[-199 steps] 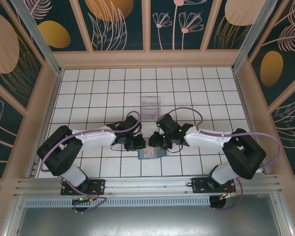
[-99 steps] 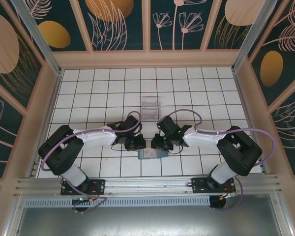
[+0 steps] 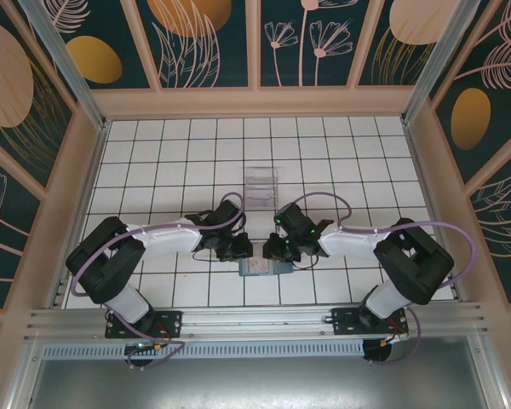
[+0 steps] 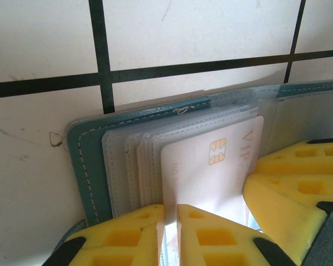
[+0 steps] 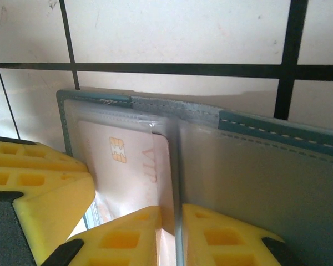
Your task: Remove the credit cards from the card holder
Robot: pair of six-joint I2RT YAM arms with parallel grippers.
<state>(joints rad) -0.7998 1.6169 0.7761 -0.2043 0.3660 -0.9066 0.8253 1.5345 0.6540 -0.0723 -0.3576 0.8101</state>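
Note:
The slate-blue card holder [image 3: 260,267] lies open on the white tiles between both grippers. In the left wrist view its blue edge [image 4: 86,160] frames a stack of clear sleeves, and a whitish credit card [image 4: 211,166] with a gold chip sits in the front one. My left gripper [image 4: 170,233] is shut on that sleeve's near edge, with the card's edge inside. My right gripper [image 5: 171,233] is closing on the other edge of the same whitish card [image 5: 127,166], where it sticks out of the sleeve beside the holder's middle fold. The black card is hidden.
A clear plastic box [image 3: 261,187] stands a few tiles behind the holder. Both arms meet low over the front middle of the tiled floor [image 3: 153,170]. Wooden walls close in the left, right and far sides.
My right gripper has come down a little over the holder and its jaws are closing on the card's edge. The left gripper and the holder have stayed put.

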